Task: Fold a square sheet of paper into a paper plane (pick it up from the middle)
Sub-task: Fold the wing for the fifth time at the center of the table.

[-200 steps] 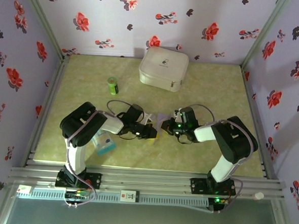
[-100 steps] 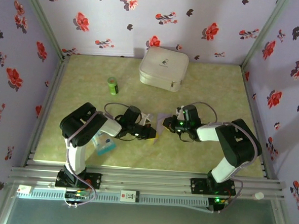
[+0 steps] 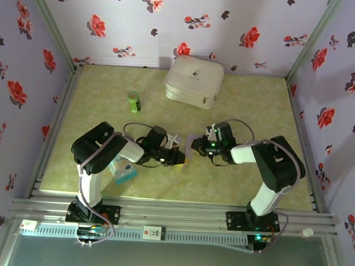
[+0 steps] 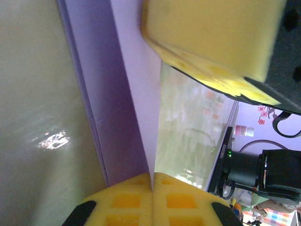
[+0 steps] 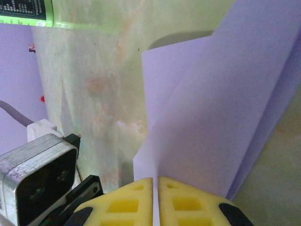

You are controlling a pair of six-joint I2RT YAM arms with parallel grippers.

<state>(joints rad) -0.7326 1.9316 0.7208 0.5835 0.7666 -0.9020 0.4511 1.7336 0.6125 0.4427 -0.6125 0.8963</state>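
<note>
Floral lavender walls (image 3: 142, 22) enclosed a pale green table (image 3: 257, 114). In front of the white case (image 3: 194, 80), toward the arms, the square sheet of paper (image 5: 221, 113) was partly folded between both grippers. The left gripper (image 4: 153, 188) pinched one edge, its yellow pads pressed together. The right gripper (image 5: 155, 186) was slightly open around the opposite edge. The sheet looked very light, limp and easily creased. It likely needed edge holds close to the fold, with gentle tension.
</note>
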